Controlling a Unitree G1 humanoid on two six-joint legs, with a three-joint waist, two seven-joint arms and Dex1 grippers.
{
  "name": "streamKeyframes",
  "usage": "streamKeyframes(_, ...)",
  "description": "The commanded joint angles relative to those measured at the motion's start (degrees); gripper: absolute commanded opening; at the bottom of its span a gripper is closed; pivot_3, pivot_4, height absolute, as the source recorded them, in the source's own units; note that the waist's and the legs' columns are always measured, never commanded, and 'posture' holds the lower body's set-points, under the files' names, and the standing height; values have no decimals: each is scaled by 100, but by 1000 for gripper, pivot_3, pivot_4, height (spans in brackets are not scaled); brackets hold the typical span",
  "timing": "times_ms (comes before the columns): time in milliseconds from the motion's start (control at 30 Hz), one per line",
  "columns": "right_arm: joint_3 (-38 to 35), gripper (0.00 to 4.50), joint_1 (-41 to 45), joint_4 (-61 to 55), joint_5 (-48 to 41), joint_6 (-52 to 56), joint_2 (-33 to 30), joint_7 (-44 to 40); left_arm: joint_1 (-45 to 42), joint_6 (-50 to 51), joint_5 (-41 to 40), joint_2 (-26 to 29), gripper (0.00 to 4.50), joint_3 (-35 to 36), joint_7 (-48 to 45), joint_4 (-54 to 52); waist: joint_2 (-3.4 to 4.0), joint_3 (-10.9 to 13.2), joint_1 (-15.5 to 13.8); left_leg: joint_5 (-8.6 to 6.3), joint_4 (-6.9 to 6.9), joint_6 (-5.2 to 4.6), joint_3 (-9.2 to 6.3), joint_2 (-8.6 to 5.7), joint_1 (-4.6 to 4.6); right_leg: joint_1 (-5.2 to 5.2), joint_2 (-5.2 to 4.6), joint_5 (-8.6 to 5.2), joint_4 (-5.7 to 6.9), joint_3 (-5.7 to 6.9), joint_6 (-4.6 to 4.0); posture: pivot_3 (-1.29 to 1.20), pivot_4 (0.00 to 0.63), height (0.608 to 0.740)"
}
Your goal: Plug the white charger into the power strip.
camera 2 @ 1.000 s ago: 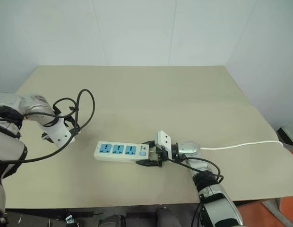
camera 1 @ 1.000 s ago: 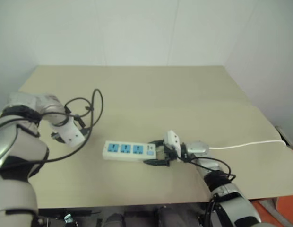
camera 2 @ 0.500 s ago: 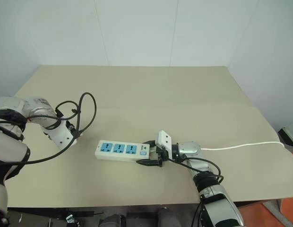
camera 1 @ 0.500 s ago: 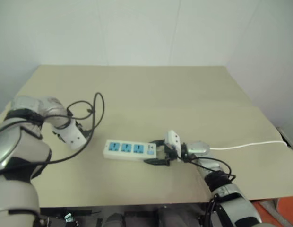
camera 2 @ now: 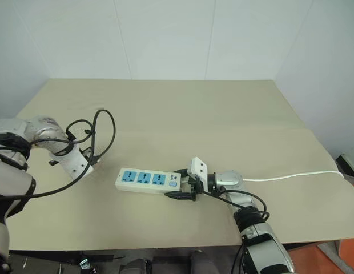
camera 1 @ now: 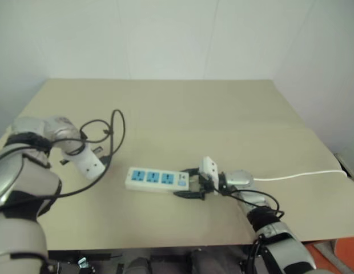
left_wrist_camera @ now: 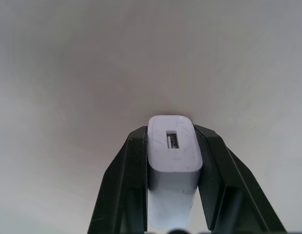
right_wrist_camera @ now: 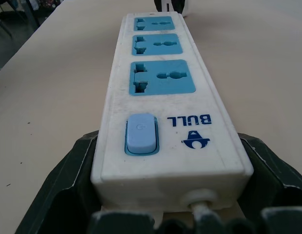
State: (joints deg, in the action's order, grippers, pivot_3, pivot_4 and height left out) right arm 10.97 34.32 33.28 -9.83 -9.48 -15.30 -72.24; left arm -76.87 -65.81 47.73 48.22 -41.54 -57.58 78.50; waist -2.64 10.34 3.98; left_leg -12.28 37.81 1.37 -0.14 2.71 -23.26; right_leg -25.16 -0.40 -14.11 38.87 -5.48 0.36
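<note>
Left wrist view: left gripper (left_wrist_camera: 173, 161) clamped on the white charger (left_wrist_camera: 173, 165), one black finger (left_wrist_camera: 125, 180) flat against each side, port face showing, tan table (left_wrist_camera: 141, 58) beyond. Head views put this gripper down at the table's left part, just beside the power strip's far end. Power strip (camera 2: 147, 181) lies flat mid-table, three blue sockets all vacant. Right gripper (right_wrist_camera: 165, 195) grips the strip's switch end, fingers against both long sides. Thin white cord (camera 2: 291, 175) trails off toward the table's right edge.
</note>
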Motion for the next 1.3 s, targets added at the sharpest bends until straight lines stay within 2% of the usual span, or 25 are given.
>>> streamKeyframes(33, -62, 3417, 39, -120, -93, -51, -11, -35, -109, 161, -926, 3, 1022, 759, -612, 31, 0, 0, -2, 0, 0, 0, 0, 0, 0, 0, 0, 0, 0, 0, 0, 0, 150, 740)
streamKeyframes(200, -42, 3417, 65, -84, -95, -44, 20, -75, 33, 936, -2812, -214, 1022, 2252, -2731, -72, 0, 0, 8, 0, 1, 0, 1, 0, 0, 1, 0, 0, 1, 2, 0, 0, 150, 740)
streamKeyframes(300, -23, 3417, 56, -74, -88, -48, 38, -95, 57, 1685, -3686, -279, 1022, 2915, -3441, -279, 0, 0, 20, 0, 1, 0, 0, 1, 2, 1, 1, 0, 3, 2, 0, 0, 150, 740)
streamKeyframes(467, -3, 3417, 46, -48, -76, -68, 62, -114, -6, 3026, -4749, -351, 1022, 3687, -3492, -726, 0, 0, 14, 0, 4, 0, -5, 0, 1, 3, 0, 0, 3, 2, 0, 0, 150, 740)
streamKeyframes(600, -2, 3417, 83, -12, -78, -67, 87, -132, -17, 4919, -5710, -560, 1022, 4504, -3460, -1485, -1, -1, 21, 0, 6, 0, -9, 1, 1, 4, 0, 0, 6, 6, 0, 0, 150, 740)
streamKeyframes(733, -1, 3417, 87, 8, -68, -89, 103, -146, 733, 6460, -6432, -633, 1022, 4827, -3261, -3230, 1, -1, 58, 0, 6, -1, -11, 2, 6, 4, 0, 0, 12, 4, 0, 0, 150, 740)
streamKeyframes(833, -13, 3417, 66, 3, -76, -88, 118, -137, 1664, 7965, -7202, -669, 1022, 5104, -2733, -5087, 1, -1, 83, 0, 6, -1, -13, 5, 10, 5, 0, 0, 19, 3, 0, 0, 150, 740)
streamKeyframes(967, 1, 3417, 14, -24, -77, -77, 106, -183, 2956, 9411, -8223, -735, 1022, 5465, -2001, -7089, 1, -2, 99, 0, 9, 0, -26, 6, 8, 6, -4, 1, 27, 7, -2, 0, 150, 740)
streamKeyframes(1133, 10, 3417, 24, -21, -106, -39, 96, -293, 4048, 10046, -8930, -671, 1022, 5537, -1941, -8181, 1, -2, 86, 0, 9, 0, -29, 3, 14, 12, -3, 1, 20, 10, -2, 0, 150, 740)
streamKeyframes(1300, 47, 3417, 91, 89, -70, -59, 98, -441, 4516, 9775, -8927, -610, 1022, 5258, -2354, -8405, 1, -2, 88, 0, 9, 1, -28, 2, 31, 25, 1, 1, 22, 11, -3, 0, 150, 740)
